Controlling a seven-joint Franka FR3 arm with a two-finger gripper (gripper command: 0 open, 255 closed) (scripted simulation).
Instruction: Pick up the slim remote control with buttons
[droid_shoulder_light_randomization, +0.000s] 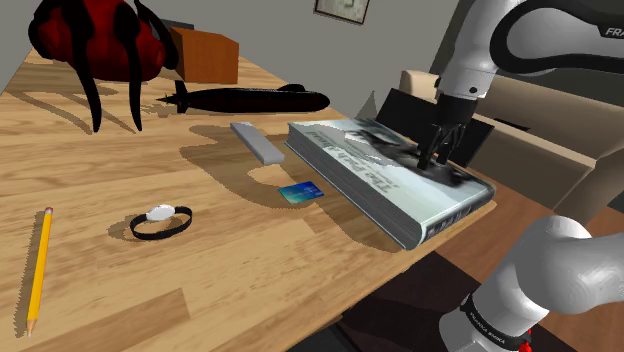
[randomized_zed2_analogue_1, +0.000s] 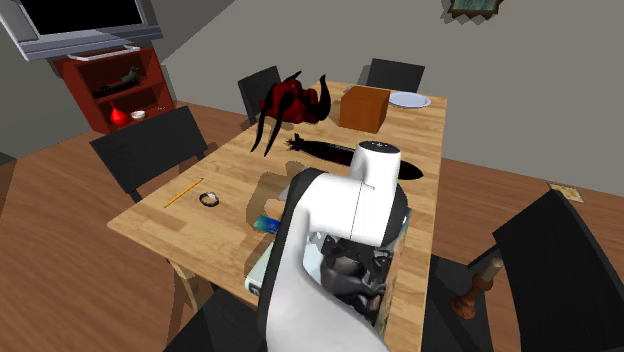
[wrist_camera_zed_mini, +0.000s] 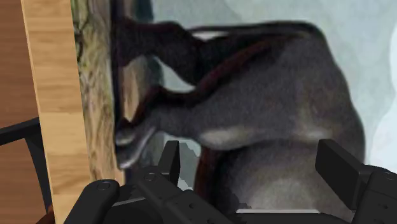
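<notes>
Wooden table (droid_shoulder_light_randomization: 250, 270) with slim, flat grey remote (droid_shoulder_light_randomization: 258, 142); jaws wide apart, empty, above book (droid_shoulder_light_randomization: 365, 172).

The remote (droid_shoulder_light_randomization: 258, 141) is a slim, plain grey bar (no buttons can be made out on it). It lies flat on the wooden table (droid_shoulder_light_randomization: 250, 270), and nothing holds it. In the shoulder view its length slants from upper left to lower right. It is just beside the big book's (droid_shoulder_light_randomization: 380, 170) left corner, between the long black model (droid_shoulder_light_randomization: 245, 100) behind it and the small blue card (droid_shoulder_light_randomization: 300, 192) in front.
</notes>
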